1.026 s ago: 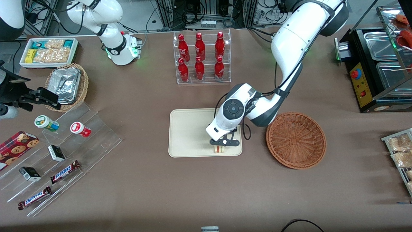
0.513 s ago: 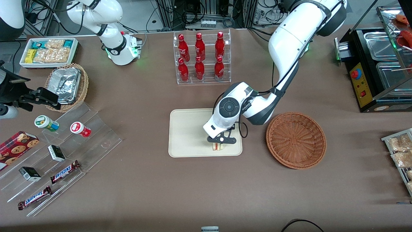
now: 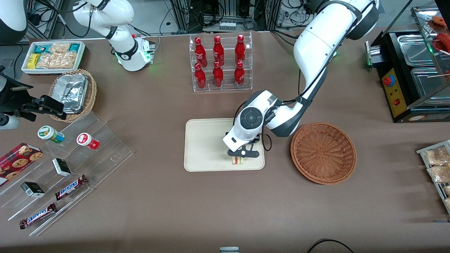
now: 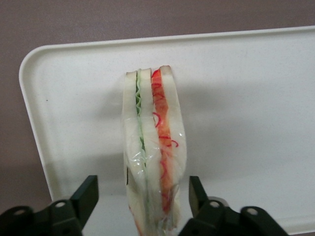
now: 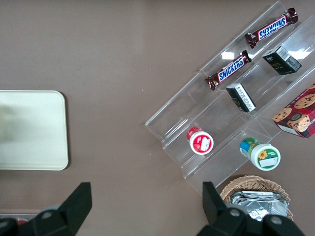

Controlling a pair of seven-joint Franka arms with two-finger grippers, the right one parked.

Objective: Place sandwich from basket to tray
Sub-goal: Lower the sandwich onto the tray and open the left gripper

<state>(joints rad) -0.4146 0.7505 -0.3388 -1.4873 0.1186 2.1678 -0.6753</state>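
The gripper (image 4: 140,196) has opened, leaving the sandwich (image 4: 155,147) standing on the tray (image 4: 246,88), so the placement looks done.

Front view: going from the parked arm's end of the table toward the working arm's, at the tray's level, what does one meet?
Clear stepped stand → tray → sandwich, with the open gripper just above it → basket.
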